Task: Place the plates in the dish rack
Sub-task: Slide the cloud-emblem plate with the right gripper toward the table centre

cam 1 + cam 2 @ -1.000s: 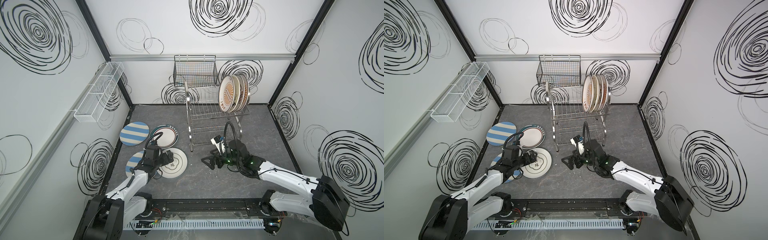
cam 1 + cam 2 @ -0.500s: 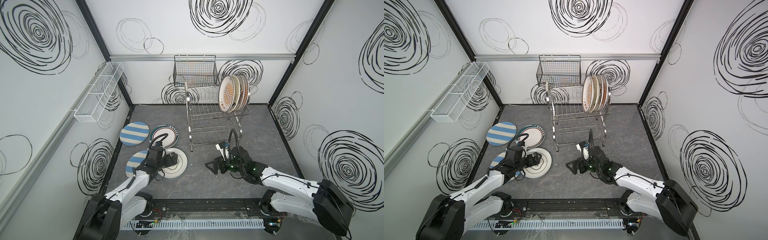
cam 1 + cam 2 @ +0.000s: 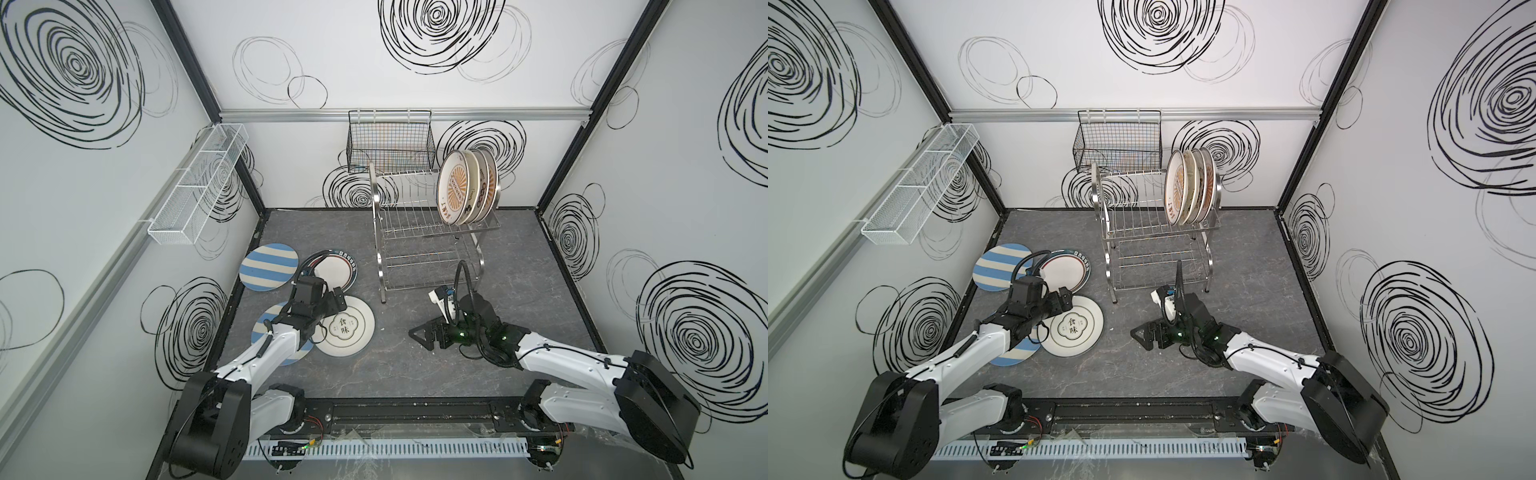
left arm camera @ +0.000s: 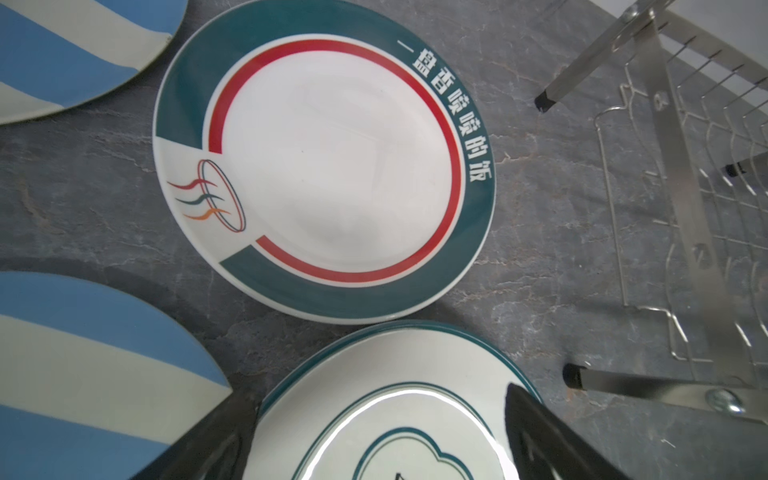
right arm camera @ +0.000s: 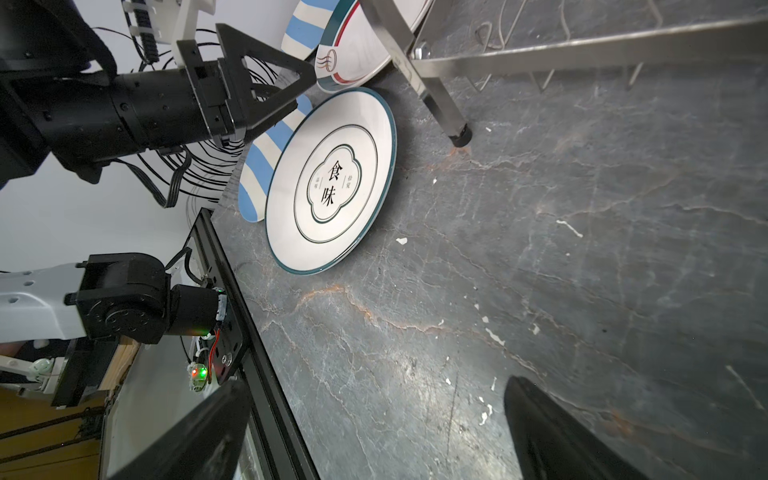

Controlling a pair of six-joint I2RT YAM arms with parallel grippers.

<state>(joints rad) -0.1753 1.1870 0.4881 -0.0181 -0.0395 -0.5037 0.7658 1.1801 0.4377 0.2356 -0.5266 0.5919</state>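
My right pincer (image 3: 419, 337) has withdrawn from the dish rack (image 3: 377, 232), wide and empty. Right pincer, open, must next clamp the character plate (image 3: 349, 332) rim.

Loose plates (image 3: 348, 328) flat on table (image 3: 415, 374) left of dish rack (image 3: 424, 232), racked plates (image 3: 457, 191) upright in upper tier.
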